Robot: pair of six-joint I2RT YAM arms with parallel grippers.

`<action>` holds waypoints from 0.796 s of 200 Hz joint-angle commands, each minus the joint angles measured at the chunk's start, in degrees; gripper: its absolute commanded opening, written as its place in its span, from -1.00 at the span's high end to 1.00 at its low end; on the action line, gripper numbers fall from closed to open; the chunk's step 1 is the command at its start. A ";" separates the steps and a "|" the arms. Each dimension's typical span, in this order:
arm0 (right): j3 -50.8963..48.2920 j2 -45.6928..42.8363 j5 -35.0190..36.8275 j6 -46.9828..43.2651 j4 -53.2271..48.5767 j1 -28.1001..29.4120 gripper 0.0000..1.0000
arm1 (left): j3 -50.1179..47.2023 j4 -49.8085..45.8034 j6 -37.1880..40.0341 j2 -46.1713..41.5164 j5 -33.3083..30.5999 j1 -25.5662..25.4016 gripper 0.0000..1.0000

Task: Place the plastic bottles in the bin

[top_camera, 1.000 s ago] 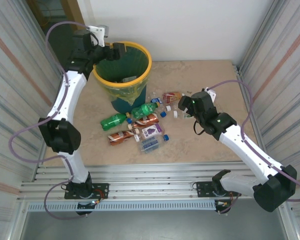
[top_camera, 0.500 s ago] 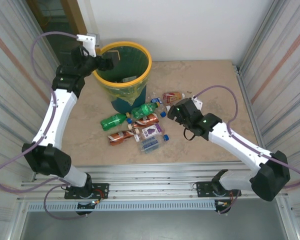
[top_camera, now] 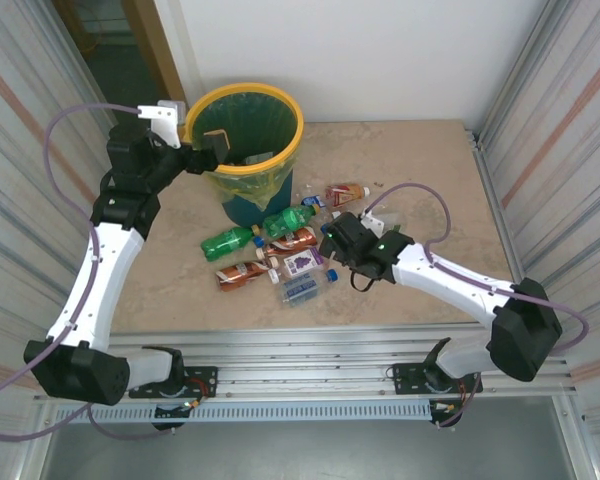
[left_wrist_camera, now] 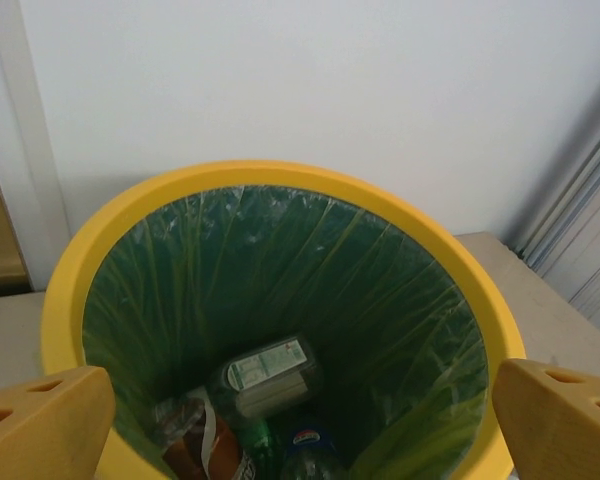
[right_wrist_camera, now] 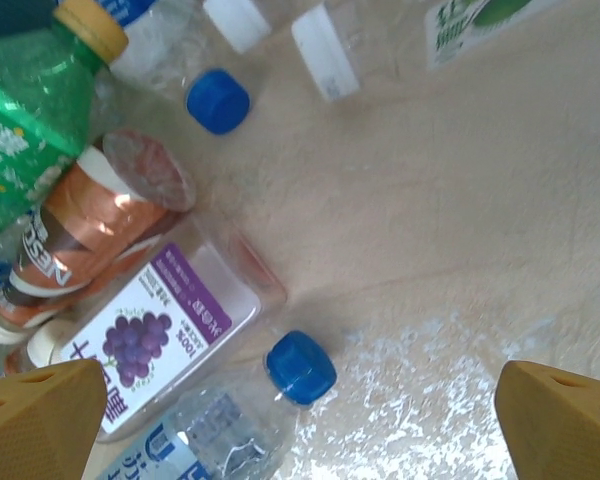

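Note:
The bin stands at the back left, with a yellow rim and a green liner. Several plastic bottles lie at its bottom, among them a clear one with a white label. My left gripper hangs open over the bin's left rim, and nothing sits between its orange fingers. More plastic bottles lie on the table in front of the bin: a green one, a brown-orange one and a grape-label one. My right gripper hovers open above a clear blue-capped bottle.
Loose blue and white caps or bottle necks lie scattered behind the pile. Corrugated metal walls close in both sides of the table. Bare tabletop spreads to the right of the bottles.
My left arm swung slightly left, carrying its gripper level from above the bin's mouth to the near left rim, jaws widening. My right gripper travelled left toward the bottle pile.

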 commanded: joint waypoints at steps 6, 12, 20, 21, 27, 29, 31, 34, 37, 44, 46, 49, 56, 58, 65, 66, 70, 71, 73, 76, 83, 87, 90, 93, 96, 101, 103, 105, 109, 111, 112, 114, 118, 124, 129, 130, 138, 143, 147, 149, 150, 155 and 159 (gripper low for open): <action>2.52 1.92 -1.98 5.45 -1.70 2.82 -0.96 | -2.39 2.10 -1.15 -2.63 -1.65 0.27 -0.97; 2.75 2.28 -2.20 6.00 -1.73 3.45 -0.95 | -2.86 2.12 -1.33 -2.88 -1.75 0.27 -0.97; 2.86 2.79 -2.43 6.69 -1.73 4.22 -0.96 | -3.34 2.24 -1.52 -3.28 -1.72 0.27 -0.97; 2.86 2.84 -2.48 6.78 -1.73 4.30 -0.96 | -3.41 2.22 -1.52 -3.27 -1.67 0.27 -0.97; 2.95 3.19 -2.55 7.44 -1.67 4.79 -0.95 | -3.72 2.16 -1.68 -3.51 -1.60 0.27 -0.97; 2.95 3.29 -2.60 7.59 -1.65 4.93 -0.95 | -3.73 2.18 -1.69 -3.56 -1.55 0.27 -0.97; 2.93 3.43 -2.61 7.76 -1.60 5.08 -0.95 | -3.85 2.16 -1.70 -3.64 -1.48 0.27 -0.97; 2.88 3.52 -2.61 8.04 -1.52 5.37 -0.95 | -3.95 2.16 -1.78 -3.73 -1.40 0.27 -0.97; 2.87 3.73 -2.61 8.22 -1.39 5.55 -0.96 | -4.06 2.17 -1.79 -3.83 -1.30 0.26 -0.97; 2.78 4.13 -2.75 8.81 -1.02 6.00 -0.95 | -4.39 2.21 -1.87 -3.99 -1.05 0.27 -0.97; 2.75 4.21 -2.82 8.99 -0.92 6.07 -0.95 | -4.41 2.19 -1.87 -4.08 -0.95 0.34 -0.97; 2.69 4.40 -2.79 9.25 -0.75 6.21 -0.96 | -4.51 2.13 -2.01 -4.15 -0.87 0.33 -0.97; 2.68 4.78 -3.00 9.86 -0.34 6.53 -0.96 | -4.83 2.13 -2.02 -4.30 -0.54 0.23 -0.97; 2.62 4.88 -2.99 9.95 -0.22 6.53 -0.95 | -4.93 2.24 -2.09 -4.31 -0.46 0.26 -0.97; 2.55 5.40 -3.16 10.61 0.22 6.89 -0.96 | -5.26 2.29 -2.05 -4.47 -0.23 0.28 -0.98; 2.58 5.42 -3.19 10.68 0.25 6.92 -0.96 | -5.29 2.30 -2.05 -4.53 -0.23 0.28 -0.98; 2.59 5.79 -3.30 11.07 0.44 7.01 -0.96 | -5.53 2.44 -2.28 -4.50 -0.16 0.28 -0.97; 2.59 5.88 -3.31 11.17 0.45 7.02 -0.96 | -5.56 2.42 -2.25 -4.54 -0.14 0.28 -0.97; 2.60 6.03 -3.42 11.36 0.50 7.03 -0.96 | -5.62 2.51 -2.28 -4.61 -0.09 0.30 -0.97; 2.58 6.32 -3.59 11.68 0.65 7.11 -0.95 | -5.79 2.60 -2.38 -4.58 -0.05 0.28 -0.97; 2.59 6.89 -4.03 12.34 0.88 7.25 -0.95 | -6.20 2.92 -2.58 -4.73 0.21 0.26 -0.97; 2.56 7.21 -4.38 12.70 0.94 7.21 -0.95 | -6.40 3.12 -2.73 -4.74 0.34 0.27 -0.98; 2.58 7.50 -4.61 13.02 0.99 7.28 -0.95 | -6.56 3.27 -2.75 -4.82 0.53 0.26 -0.97; 2.60 7.75 -4.88 13.33 1.06 7.29 -0.95 | -6.75 3.34 -2.83 -4.84 0.63 0.27 -0.97; 2.52 7.95 -5.23 13.56 1.13 7.29 -0.96 | -6.87 3.44 -2.91 -4.84 0.68 0.27 -0.97; 2.50 8.43 -5.78 13.89 1.48 7.36 -0.95 | -7.11 3.68 -3.04 -4.89 0.80 0.28 -0.97; 2.51 8.60 -5.98 14.01 1.62 7.38 -0.95 | -7.15 3.77 -3.07 -4.90 0.87 0.27 -0.97; 2.45 8.73 -6.24 14.13 1.79 7.38 -0.95 | -7.23 3.79 -3.10 -4.92 0.91 0.27 -0.97; 2.34 9.01 -6.59 14.42 2.09 7.38 -0.96 | -7.33 3.82 -3.10 -4.88 0.94 0.32 -0.97; 2.29 9.19 -6.82 14.50 2.36 7.45 -0.95 | -7.34 3.87 -3.17 -4.87 0.99 0.28 -0.97; 2.27 9.29 -6.95 14.55 2.47 7.46 -0.95 | -7.34 3.87 -3.18 -4.90 1.04 0.28 -0.97; 2.25 9.41 -7.17 14.64 2.66 7.47 -0.95 | -7.41 3.88 -3.19 -4.92 1.08 0.27 -0.97; 2.17 9.68 -7.56 14.80 3.25 7.52 -0.96 | -7.43 3.84 -3.29 -4.90 1.10 0.24 -0.97; 1.99 10.09 -8.23 14.92 4.08 7.56 -0.96 | -7.57 3.88 -3.29 -4.92 1.23 0.27 -0.98; 1.82 10.39 -8.78 14.94 4.84 7.56 -0.95 | -7.60 3.82 -3.42 -4.85 1.27 0.27 -0.97; 1.81 10.47 -8.86 14.95 4.94 7.56 -0.95 | -7.60 3.85 -3.40 -4.84 1.32 0.27 -0.97; 1.76 11.11 -9.56 15.11 5.95 7.59 -0.95 | -7.65 3.88 -3.48 -4.90 1.49 0.27 -0.98; 1.73 11.47 -9.97 15.00 6.60 7.55 -0.96 | -7.67 3.82 -3.58 -4.90 1.58 0.27 -0.97; 1.79 11.80 -10.37 15.05 6.95 7.56 -0.95 | -7.71 3.94 -3.55 -4.90 1.66 0.25 -0.98; 1.76 12.02 -10.59 15.09 7.18 7.56 -0.96 | -7.74 3.94 -3.63 -4.92 1.70 0.27 -0.97; 1.78 12.11 -10.69 15.07 7.21 7.56 -0.95 | -7.76 3.91 -3.63 -4.93 1.66 0.27 -0.97; 1.82 12.55 -11.16 15.05 7.59 7.48 -0.95 | -7.86 4.04 -3.64 -4.82 1.86 0.27 -0.97; 1.91 12.91 -11.49 15.10 7.74 7.50 -0.95 | -7.87 4.03 -3.74 -4.83 1.95 0.27 -0.97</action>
